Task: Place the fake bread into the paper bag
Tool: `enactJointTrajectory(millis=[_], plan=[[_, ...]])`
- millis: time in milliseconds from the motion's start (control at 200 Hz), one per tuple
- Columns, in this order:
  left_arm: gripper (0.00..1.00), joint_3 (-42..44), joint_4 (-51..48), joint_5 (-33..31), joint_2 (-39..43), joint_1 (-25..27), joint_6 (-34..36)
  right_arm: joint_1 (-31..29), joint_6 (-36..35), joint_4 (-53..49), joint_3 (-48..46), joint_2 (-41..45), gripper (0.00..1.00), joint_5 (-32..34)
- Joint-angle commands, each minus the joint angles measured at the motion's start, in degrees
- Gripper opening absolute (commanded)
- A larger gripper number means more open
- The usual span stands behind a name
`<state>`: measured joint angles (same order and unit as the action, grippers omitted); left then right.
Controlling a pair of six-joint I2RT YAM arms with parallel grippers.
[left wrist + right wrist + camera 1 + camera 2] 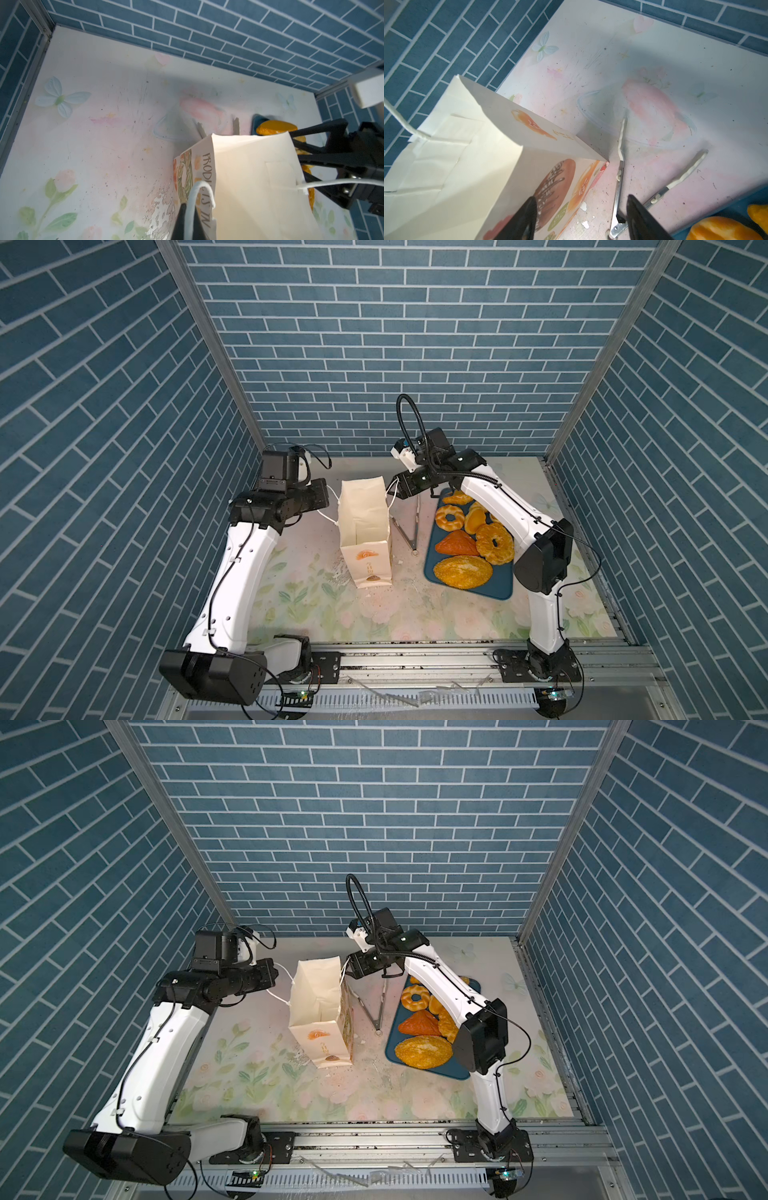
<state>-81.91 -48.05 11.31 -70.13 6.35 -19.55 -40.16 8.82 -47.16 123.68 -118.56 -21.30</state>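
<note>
Paper bag (pixel 365 531): cream, printed with bread pictures, standing upright near the middle of the floral tabletop (pixel 332 614), mouth open. Left cord handle (pixel 330 506): drawn out leftward to the left gripper (pixel 326 494), whose fingers are closed tight on the loop, as the left wrist view shows (pixel 199 187). Right gripper (pixel 397 489): at the bag's far right rim, fingers (pixel 643 216) parted with a clear gap between them and nothing clamped; the right cord handle (pixel 324 184) runs toward it, contact not determinable. Fake bread (pixel 462 571): all visible pieces lie on the dark blue tray (pixel 494 593), right of the bag; seeded oval loaf nearest, reddish triangle (pixel 456 543) and two rings behind it. Right arm (pixel 511 506): overhangs the tray's far right side and hides part of the bread. Metal tongs (pixel 403 534): flat on the table between bag and tray, arms spread, hinge toward the near side. Blue brick walls (pixel 374 344) enclose three sides.
</note>
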Motion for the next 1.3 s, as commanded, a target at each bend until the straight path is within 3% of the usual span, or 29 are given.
enactJointTrajectory(millis=[0, 265, 505, 680, 980, 1295], plan=[[0.0, 2.8, 6.8, -3.6, 3.5, -0.5, -6.6, 0.2, 1.1, -5.5, 5.6, -2.1, 0.69, -1.8], [0.0, 7.9, 10.5, -9.3, 8.6, -0.6, -11.5, 0.9, -0.7, -10.3, 10.3, -4.1, 0.7, 4.0], [0.0, 10.2, 12.4, -7.4, 8.9, -0.5, -11.7, 1.8, -0.8, -11.4, 9.2, -2.8, 0.74, 8.4], [0.39, 7.8, 9.5, -6.9, 8.0, -0.6, -7.9, 1.8, -0.4, -11.9, 4.6, -1.1, 0.77, 12.8], [0.64, 0.7, -1.2, -7.4, 6.8, -0.8, -0.2, 1.8, 1.8, -6.3, -11.4, 4.8, 0.78, 19.9], [0.72, 0.7, -4.1, -4.2, 7.1, -0.6, 0.8, -0.7, 5.5, 1.2, -22.5, 5.7, 0.78, 23.3]])
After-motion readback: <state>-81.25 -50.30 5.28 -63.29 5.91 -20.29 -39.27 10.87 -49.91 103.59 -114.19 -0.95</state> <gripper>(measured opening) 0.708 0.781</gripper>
